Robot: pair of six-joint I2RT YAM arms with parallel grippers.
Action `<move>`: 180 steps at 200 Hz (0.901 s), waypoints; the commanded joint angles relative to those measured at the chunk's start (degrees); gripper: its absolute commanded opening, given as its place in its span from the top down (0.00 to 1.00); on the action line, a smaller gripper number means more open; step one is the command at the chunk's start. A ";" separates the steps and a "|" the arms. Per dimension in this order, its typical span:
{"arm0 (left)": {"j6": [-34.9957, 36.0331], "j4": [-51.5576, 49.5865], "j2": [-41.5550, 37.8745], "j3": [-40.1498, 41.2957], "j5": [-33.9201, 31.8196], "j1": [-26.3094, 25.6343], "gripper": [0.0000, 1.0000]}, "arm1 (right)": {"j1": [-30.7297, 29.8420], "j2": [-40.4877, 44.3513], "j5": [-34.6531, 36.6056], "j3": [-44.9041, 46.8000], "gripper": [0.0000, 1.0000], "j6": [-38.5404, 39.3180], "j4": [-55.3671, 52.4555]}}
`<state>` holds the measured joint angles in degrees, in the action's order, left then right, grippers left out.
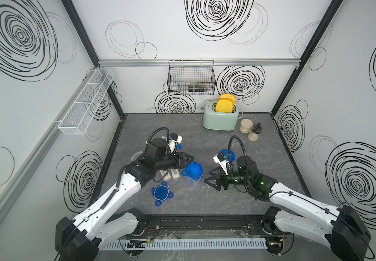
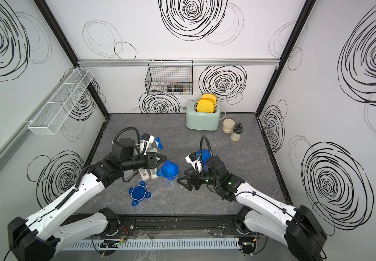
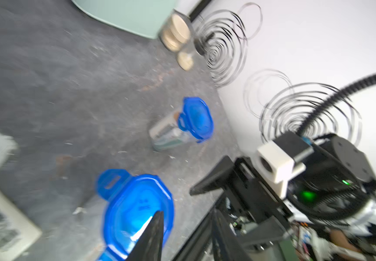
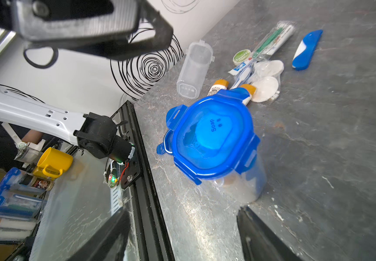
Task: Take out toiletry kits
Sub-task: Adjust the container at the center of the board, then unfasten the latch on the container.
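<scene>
Loose toiletry kit items lie on the grey table: two cream bottles [image 4: 219, 87] with tan caps, a toothpaste tube [image 4: 241, 65], a round tin [image 4: 240, 56], a green sachet [image 4: 270, 40] and a blue folding toothbrush [image 4: 305, 50]. An empty clear jar [image 4: 195, 70] lies beside them. A blue-lidded jar [image 1: 193, 172] stands upright between both grippers. A second lidded jar [image 3: 178, 128] with a kit inside sits behind the right arm. My left gripper [image 1: 189, 158] is partly open, well above the near lid [image 3: 137, 208]. My right gripper [image 4: 182, 210] is open and empty, short of the jar.
A loose blue lid [image 1: 161, 192] lies near the front. At the back stand a green toaster [image 1: 219, 117], a beige jar [image 1: 245, 125] and a grinder jar [image 1: 253, 133]. A black wire basket [image 1: 191, 79] and a white mesh shelf [image 1: 85, 104] hang on the walls.
</scene>
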<state>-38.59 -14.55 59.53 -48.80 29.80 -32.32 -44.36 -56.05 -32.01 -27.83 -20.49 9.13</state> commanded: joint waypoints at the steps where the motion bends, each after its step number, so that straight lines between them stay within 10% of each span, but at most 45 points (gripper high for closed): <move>1: -6.72 11.47 1.50 3.99 4.51 -3.30 0.64 | 0.24 2.66 -1.91 3.15 0.23 -0.57 4.69; 180: -8.62 17.66 11.49 14.14 6.85 -0.01 0.81 | -8.94 -11.71 2.37 2.55 0.27 -17.42 21.55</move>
<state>-47.20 5.87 69.45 -36.23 37.54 -32.82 -52.80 -67.72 -31.53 -24.53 -34.00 25.08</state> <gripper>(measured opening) 0.192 0.732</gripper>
